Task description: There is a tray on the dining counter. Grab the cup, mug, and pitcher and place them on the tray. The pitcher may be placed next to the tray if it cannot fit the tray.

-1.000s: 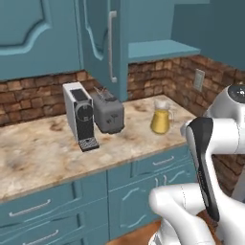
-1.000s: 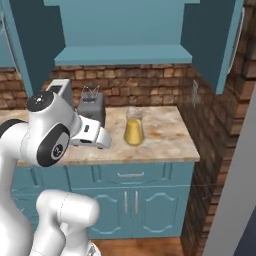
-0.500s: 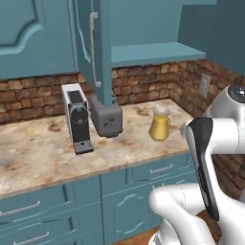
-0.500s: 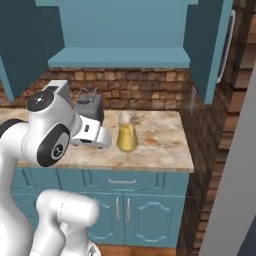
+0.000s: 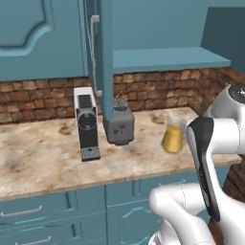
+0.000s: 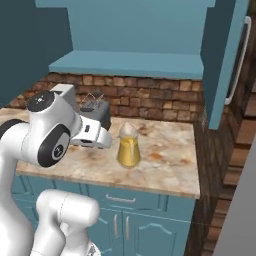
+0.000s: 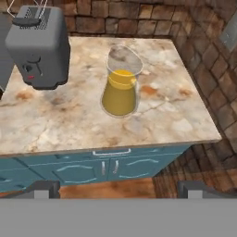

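Observation:
The pitcher [image 7: 120,90], a clear glass carafe holding orange-yellow liquid, stands upright on a marble worktop [image 7: 69,120] over teal cabinets. It is also seen in the left base view [image 5: 172,136] and the right base view [image 6: 128,147]. My gripper [image 7: 119,189] is open with nothing between its fingers. It hangs well short of the pitcher, in front of the worktop's edge and looking down at it. The tray, cup, mug and dining counter are out of view.
A grey toaster [image 7: 39,46] stands left of the pitcher, with a coffee machine [image 5: 86,124] further left. A brick wall backs the worktop and closes its right end. A cabinet door [image 6: 225,60] hangs open above the right end.
The whole picture has shifted and grown: the base has driven closer to the worktop. The pitcher has not moved on the worktop, and the gripper stays open.

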